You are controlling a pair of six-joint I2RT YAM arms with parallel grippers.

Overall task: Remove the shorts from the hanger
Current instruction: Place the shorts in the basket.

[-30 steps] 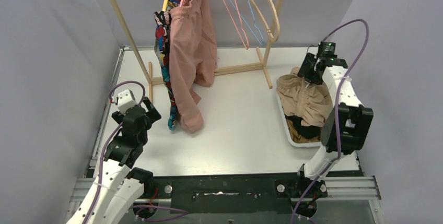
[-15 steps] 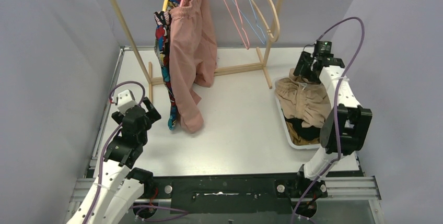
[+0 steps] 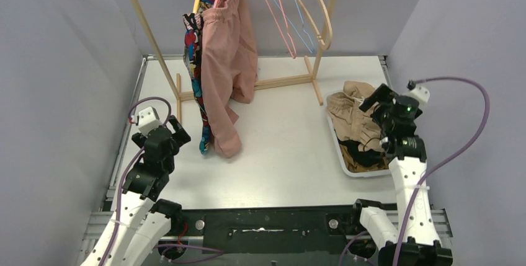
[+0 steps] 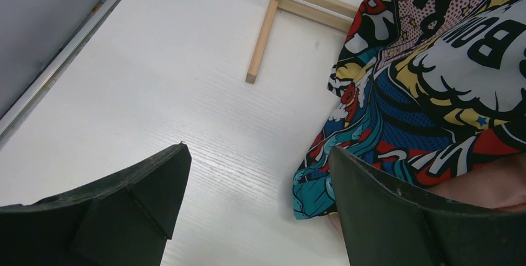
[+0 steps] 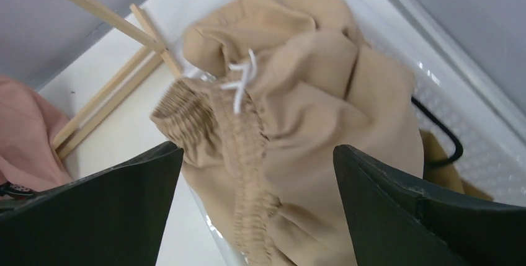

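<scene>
Two pairs hang from hangers on a wooden rack [image 3: 147, 30] at the back of the white counter [image 3: 285, 142]: pink shorts [image 3: 226, 67], and comic-print shorts [image 3: 192, 55] touching them on the left side. Both hang low toward the counter. Bare pink and blue wire hangers [image 3: 279, 12] hang on the rack to their right.

On the right, a white tray [image 3: 337, 142] holds a heap of three more pairs. Beige shorts [image 5: 310, 92] with a white drawstring lie on top. Black shorts [image 3: 367, 151] and tan shorts [image 3: 353, 165] show beneath them at the near end.

The right gripper [image 5: 257, 149] hovers over the beige shorts with its fingers spread wide, holding nothing. The left gripper [image 4: 257, 149] is also spread wide and empty, above bare counter just beside the lower edge of the comic-print shorts.
</scene>
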